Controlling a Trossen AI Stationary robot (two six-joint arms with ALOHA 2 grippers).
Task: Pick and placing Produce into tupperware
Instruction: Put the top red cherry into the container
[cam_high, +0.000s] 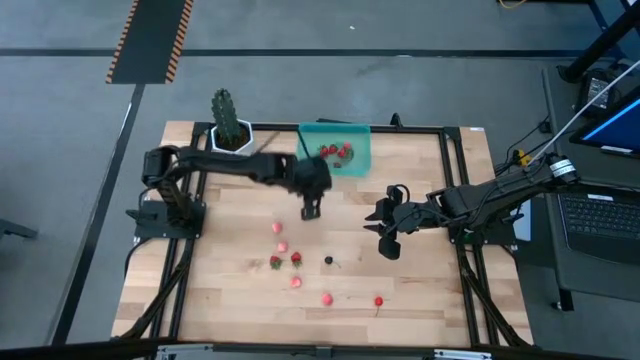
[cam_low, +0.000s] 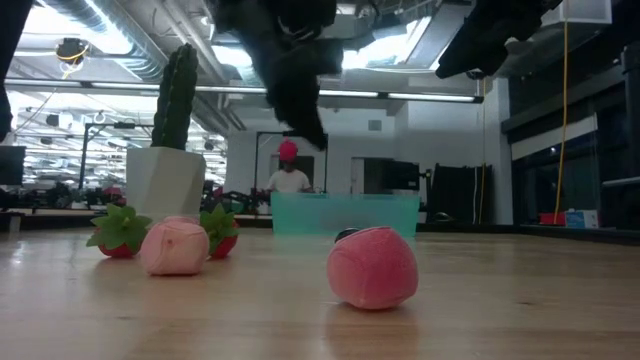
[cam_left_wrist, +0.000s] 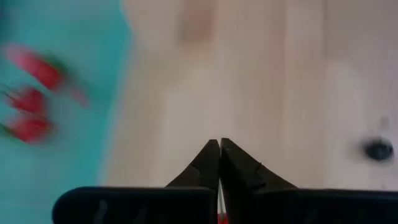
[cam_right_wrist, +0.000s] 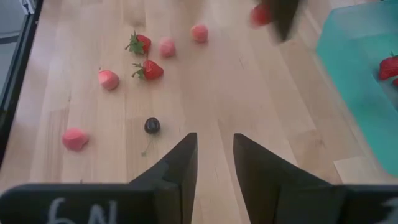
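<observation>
Several red and pink strawberry pieces (cam_high: 282, 246) and one dark berry (cam_high: 328, 261) lie loose on the wooden table. The teal tupperware (cam_high: 352, 165) sits at the far edge with a few red pieces (cam_high: 335, 152) inside. My left gripper (cam_high: 311, 207) hangs over the table just near of the tupperware, shut on a red piece. My right gripper (cam_right_wrist: 216, 155) is open and hovers above the table to the right of the loose pieces (cam_right_wrist: 149, 70), touching nothing. My left gripper pinches a small red strawberry piece between its two fingers, which point down from above. Only a red sliver (cam_left_wrist: 219, 213) shows between the shut fingers. The right wrist view shows the red piece (cam_right_wrist: 260, 15) beside the dark fingers (cam_right_wrist: 283, 18), lifted clear of the table.
A tall green cactus (cam_high: 227, 112) in a white pot (cam_low: 165, 180) stands at the far left, beside the tupperware. Black frame rails (cam_high: 450, 180) border the table. A person in a red cap (cam_low: 288, 172) shows in the room behind. Bare wood lies between the two grippers.
</observation>
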